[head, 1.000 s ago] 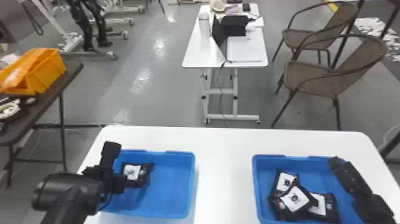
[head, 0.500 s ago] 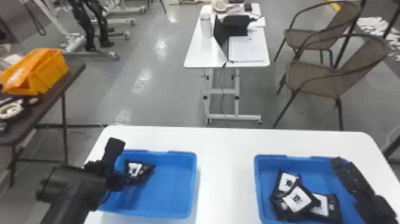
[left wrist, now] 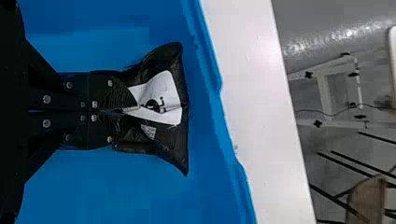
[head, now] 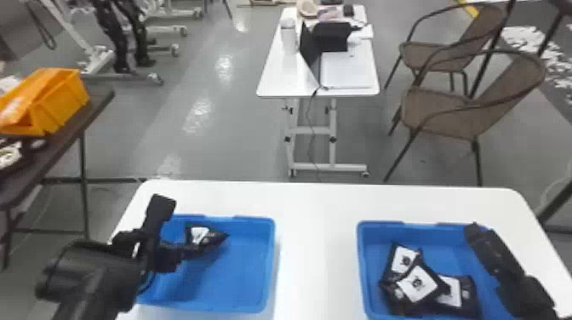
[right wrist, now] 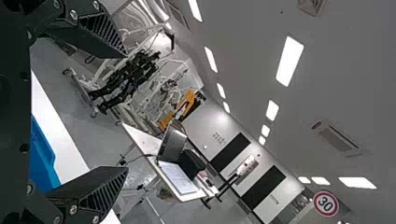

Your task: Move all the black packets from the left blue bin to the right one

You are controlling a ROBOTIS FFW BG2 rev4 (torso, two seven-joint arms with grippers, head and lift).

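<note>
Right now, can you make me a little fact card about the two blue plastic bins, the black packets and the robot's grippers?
Left bin: rectangular, on the white table
Packet at left bin: one seen, shiny black, white label
Lifted off the bottom: can't tell
Left gripper: jaws shut on that packet
Right bin: rectangular, same table
Packets in right bin: three seen, black with white labels, overlapping
Right gripper: jaws apart, nothing between them
Still to move: the left packet
</note>
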